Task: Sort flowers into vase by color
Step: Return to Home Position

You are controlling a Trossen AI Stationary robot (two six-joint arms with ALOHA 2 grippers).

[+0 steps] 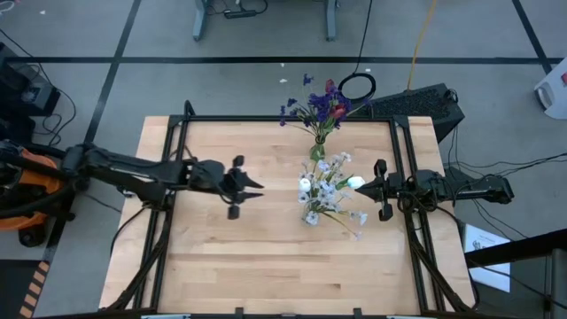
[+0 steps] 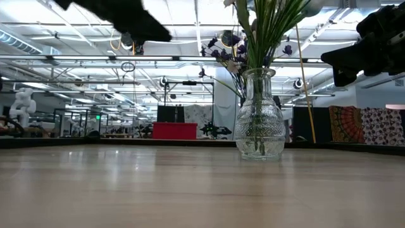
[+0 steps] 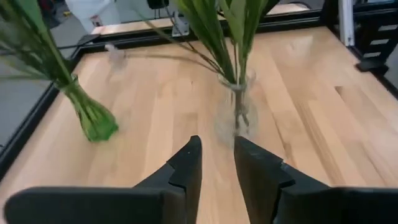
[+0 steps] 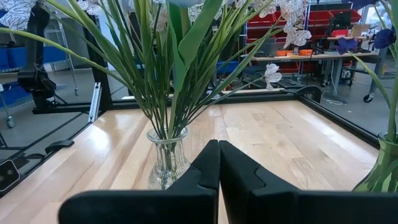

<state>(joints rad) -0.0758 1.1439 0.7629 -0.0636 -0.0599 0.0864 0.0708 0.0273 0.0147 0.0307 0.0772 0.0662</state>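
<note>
A clear glass vase [image 2: 259,117] stands at the table's middle, holding white and pale blossom sprays [image 1: 326,190] on green stems. A green vase [image 1: 316,151] stands behind it near the far edge, holding purple-blue sprays [image 1: 310,105] and a dark red bud [image 1: 337,112]. My left gripper [image 1: 257,187] hovers left of the clear vase [image 3: 236,115], above the table, open and empty [image 3: 217,165]. My right gripper [image 1: 360,186] hovers right of the clear vase [image 4: 166,158], close to a white blossom, shut and empty [image 4: 219,168].
A black frame [image 1: 266,119] runs along the table's edges. The near half of the wooden table top [image 1: 266,266] is bare. The green vase also shows in the left wrist view [image 3: 93,121] and in the right wrist view [image 4: 382,174].
</note>
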